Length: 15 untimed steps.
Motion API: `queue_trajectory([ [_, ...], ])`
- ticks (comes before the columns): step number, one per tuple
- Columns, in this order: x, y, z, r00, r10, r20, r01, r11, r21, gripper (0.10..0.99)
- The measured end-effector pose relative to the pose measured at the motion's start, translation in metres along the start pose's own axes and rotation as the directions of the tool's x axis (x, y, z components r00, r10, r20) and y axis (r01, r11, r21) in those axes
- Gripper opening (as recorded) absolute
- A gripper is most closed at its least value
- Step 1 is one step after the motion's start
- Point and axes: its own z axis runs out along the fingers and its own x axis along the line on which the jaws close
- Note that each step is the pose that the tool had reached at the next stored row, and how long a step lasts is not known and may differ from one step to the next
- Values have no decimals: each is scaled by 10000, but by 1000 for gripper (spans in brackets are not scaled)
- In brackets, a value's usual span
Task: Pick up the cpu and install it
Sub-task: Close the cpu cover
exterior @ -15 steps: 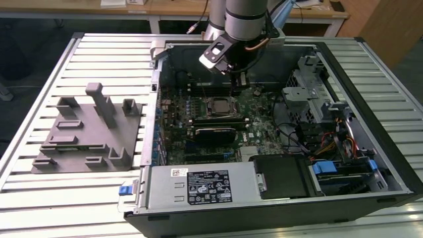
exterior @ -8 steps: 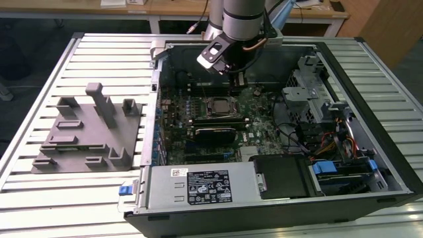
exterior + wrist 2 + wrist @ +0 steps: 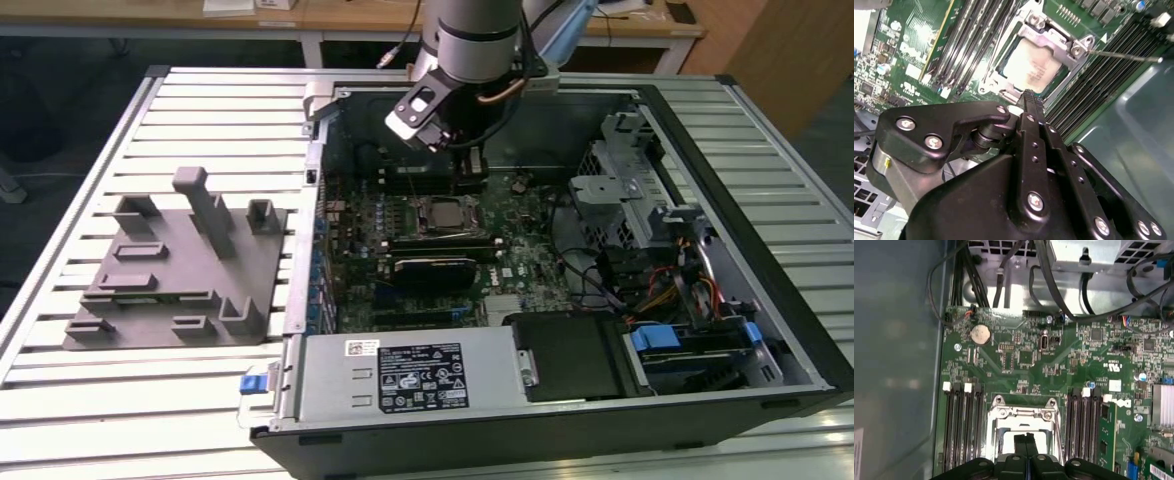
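The cpu (image 3: pixel 1034 67) is a pale silvery square lying inside the metal-rimmed socket frame (image 3: pixel 1056 42) on the green motherboard. My gripper (image 3: pixel 1030 96) hovers just above its near edge, its two black fingers pressed together with nothing between them. In the first wrist view the shut gripper (image 3: pixel 1026 439) hangs over the socket frame (image 3: pixel 1024 414), and the cpu (image 3: pixel 1004 442) shows pale on either side of it. In the exterior view the arm reaches into the open computer case, with the cpu (image 3: pixel 445 212) below the wrist.
A thin metal lever (image 3: pixel 1124 55) sticks out beside the socket. Black memory slots (image 3: pixel 961 420) flank it. Cables (image 3: pixel 1054 285) hang across the case's inside. A grey fixture (image 3: pixel 174 270) stands on the slatted table at the exterior view's left; a power supply (image 3: pixel 400 375) fills the case front.
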Motion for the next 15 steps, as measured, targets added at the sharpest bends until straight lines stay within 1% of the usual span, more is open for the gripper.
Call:
queue_trajectory([
  [7, 5, -95, 18, 10000, 7, -1, -7, 10000, -1, 106],
  [13, 7, -139, 47, 10000, 23, 1, -23, 10000, 1, 106],
  [15, 7, -143, 53, 10000, 31, 3, -31, 10000, 1, 106],
])
